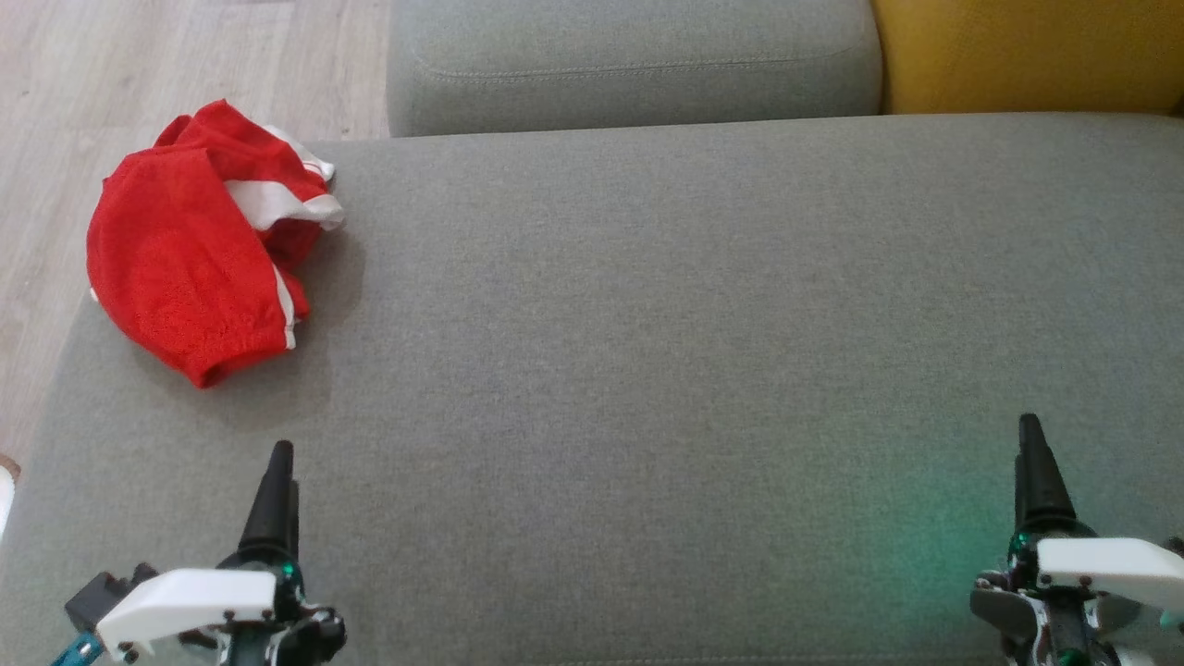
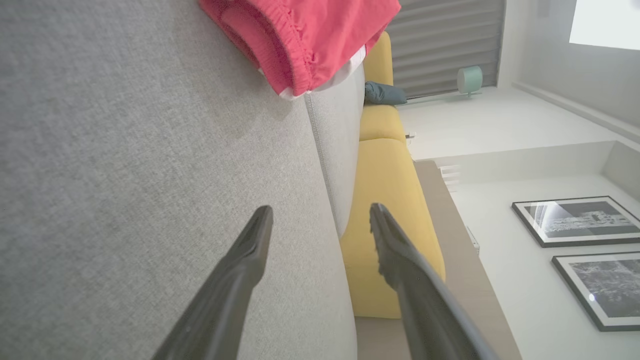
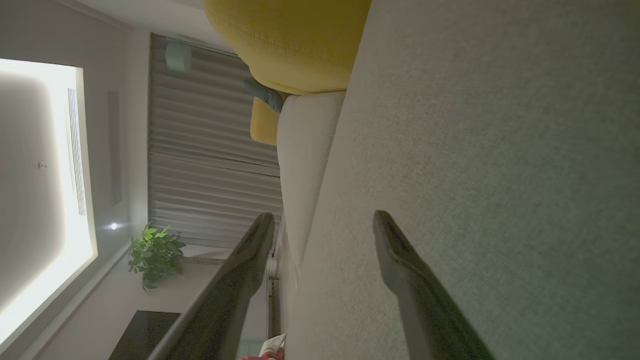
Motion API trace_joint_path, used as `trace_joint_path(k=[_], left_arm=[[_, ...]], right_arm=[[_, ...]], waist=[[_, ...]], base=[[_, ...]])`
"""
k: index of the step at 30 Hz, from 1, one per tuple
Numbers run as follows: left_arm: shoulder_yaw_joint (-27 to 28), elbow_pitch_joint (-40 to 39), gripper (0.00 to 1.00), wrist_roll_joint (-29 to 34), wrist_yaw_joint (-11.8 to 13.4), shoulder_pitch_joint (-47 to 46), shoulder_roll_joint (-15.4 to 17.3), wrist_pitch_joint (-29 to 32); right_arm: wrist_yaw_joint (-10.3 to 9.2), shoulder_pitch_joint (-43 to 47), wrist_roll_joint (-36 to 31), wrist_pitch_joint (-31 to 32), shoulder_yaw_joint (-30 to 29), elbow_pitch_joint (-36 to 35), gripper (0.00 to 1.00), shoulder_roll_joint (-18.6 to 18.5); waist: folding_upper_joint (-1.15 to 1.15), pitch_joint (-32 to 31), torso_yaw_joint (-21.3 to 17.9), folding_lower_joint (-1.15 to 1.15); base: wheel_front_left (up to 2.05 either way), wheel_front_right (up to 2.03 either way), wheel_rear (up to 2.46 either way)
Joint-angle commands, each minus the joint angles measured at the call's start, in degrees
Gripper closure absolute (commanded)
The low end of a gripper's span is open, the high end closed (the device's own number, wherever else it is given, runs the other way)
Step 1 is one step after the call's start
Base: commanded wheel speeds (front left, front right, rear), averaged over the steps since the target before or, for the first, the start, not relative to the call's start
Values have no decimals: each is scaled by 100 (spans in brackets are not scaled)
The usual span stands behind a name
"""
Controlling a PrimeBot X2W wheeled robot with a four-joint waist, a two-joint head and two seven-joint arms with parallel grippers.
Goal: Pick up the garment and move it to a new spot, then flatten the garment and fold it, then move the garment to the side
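Red garment (image 1: pixel 194 250), perhaps shorts, on sofa (image 1: pixel 647 370); left gripper (image 2: pixel 321 207), right gripper (image 3: pixel 324 214) wide, empty.

A wide grey sofa seat (image 1: pixel 647 370), covered with woven fabric, is seen. A garment (image 1: pixel 185 250), red with white stripes, is laid crumpled on its far left corner and is partly hung over the left edge, above the wooden floor (image 1: pixel 55 111). The remaining fabric is lit faintly green near the right.
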Motion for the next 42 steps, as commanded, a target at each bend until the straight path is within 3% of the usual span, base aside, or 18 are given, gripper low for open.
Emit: trace_joint_path(k=[1,22,42], left_arm=[[-5,-278,0,243,13,-307,58,-63],[-366,-591,0,2541,164,-257,88,-415],[-587,-638,0,4223,354,-124,186,-750]], right_arm=[[11,-225,-301,-76,80,-295,0,-28],[19,-202,-2359,-431,451,-549,0,-41],[26,-156,-3998,-768,688,-533,0,-52]], waist=[[0,4,3,0],[0,-1,19,0],[0,-74,40,0]], base=[[0,0,0],[0,0,0],[0,0,0]])
